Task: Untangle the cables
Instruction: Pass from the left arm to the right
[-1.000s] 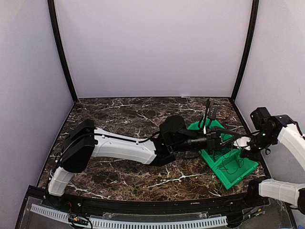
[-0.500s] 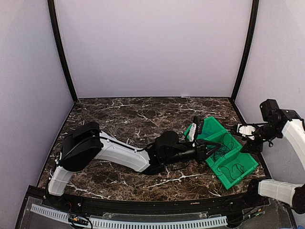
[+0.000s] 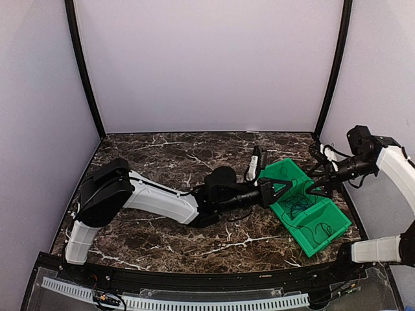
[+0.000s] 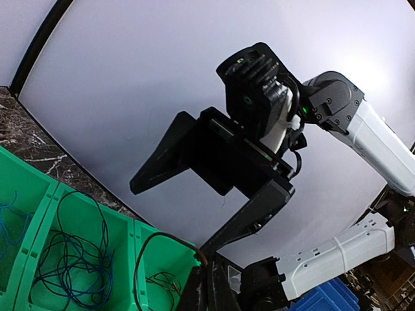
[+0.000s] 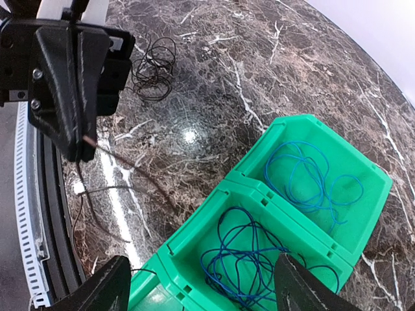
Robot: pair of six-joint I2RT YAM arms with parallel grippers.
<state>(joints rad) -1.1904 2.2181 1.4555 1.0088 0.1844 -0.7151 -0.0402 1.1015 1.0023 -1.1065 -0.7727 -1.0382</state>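
Surface: we see a dark marble-look table (image 3: 162, 152) w/ white veins. It is glossy, w/ a light glare in the rt wrist view.
Room: pale lilac walls (image 3: 207, 65) on 3 sides, black posts (image 3: 83, 68) at the back corners, and a white slotted rail (image 3: 175, 301) along the near edge.
Bin: a green bin (image 5: 256, 193) w/ 3 compartments in a row, on the rt side of the table, set at an angle.
Cables: a bright blue cable (image 5: 311, 175) lies coiled in the far compartment. A dark blue & black tangle (image 5: 246, 269) fills the middle one, and thin black loops (image 3: 321, 228) lie in the near one. A small black coil (image 5: 155, 65) lies loose on the marble near the L gripper.
Left gripper (image 5: 83, 148): fingers closed. We see it pinching a thin dark cord (image 5: 130, 170) by its coppery end. The cord trails over the marble toward the bin's near end.
Right gripper (image 4: 168, 219): fingers spread wide w/ nothing between them. It is above the bin, facing the L gripper and apart from it.
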